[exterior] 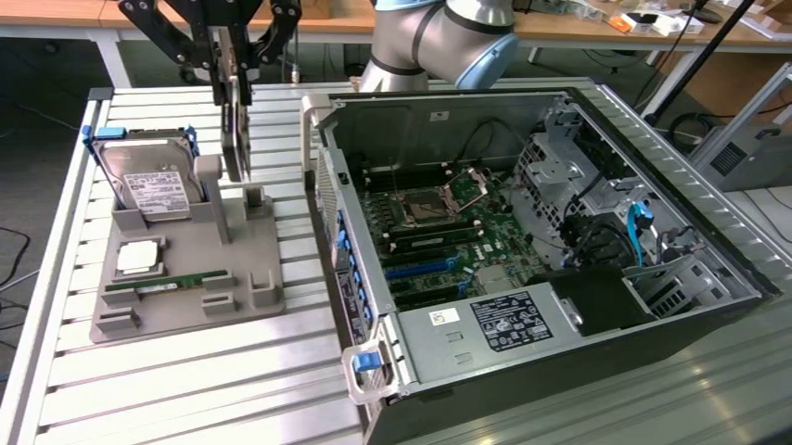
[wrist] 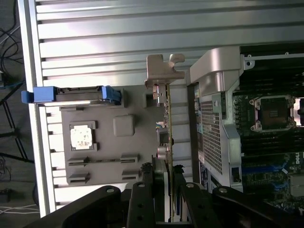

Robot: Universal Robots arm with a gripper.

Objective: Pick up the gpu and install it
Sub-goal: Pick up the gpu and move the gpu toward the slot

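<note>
arm [exterior: 427, 37]: silver-grey, I see rounded tubular housings | joint cap [exterior: 492, 57]: pale blue | gripper [exterior: 236, 93]: matt black bar linkages, I count several | pivot pins [wrist: 110, 190]: round, silver-grey, set in the links

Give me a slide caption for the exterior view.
Gripper closed on the upright gpu clear of the grey parts stand, beside the open computer case.

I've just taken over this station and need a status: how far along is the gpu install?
Done: the tool looks clamped on the top edge of the gpu. In hand: the card hangs upright, lifted clear of the gray holder. Left: the install itself; the blue slots on the motherboard in the open computer case hold no card.
</note>
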